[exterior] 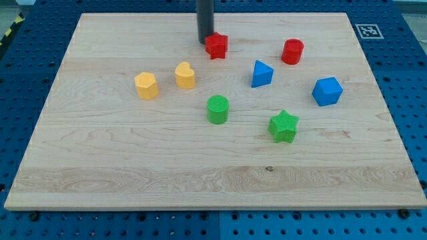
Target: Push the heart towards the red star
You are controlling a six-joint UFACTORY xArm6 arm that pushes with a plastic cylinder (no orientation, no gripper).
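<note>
1. Camera view, overall: a light wooden counter [100,167] lies on a blue perforated base [27,67]; eight small coloured blocks sit on its upper half.
2. My tip [205,42] is the lower end of a dark upright rod entering from the view's top edge. It rests on the counter, touching or just beside the left edge of the red star [217,46]. The arm carries no gripper, so there are no jaws to describe as apart or together.
3. Task object: the yellow heart [185,75] stands below and to the view's left of the red star, near it but clearly apart, and not in contact with my tip.
4. The yellow hexagon [146,85] sits just to the view's left of the heart, with a small gap between them.
5. The red cylinder [292,51] stands to the view's right of the red star, well apart from it.
6. The blue pyramid-like block [261,73] lies between the red cylinder and the green cylinder [217,109], which stands below the heart and to its right.
7. The blue cube-like block [327,91] is the rightmost block; the green star [283,126] lies below and to its left.
8. A black-and-white marker tag [367,31] sits on the base at the counter's top right corner.
</note>
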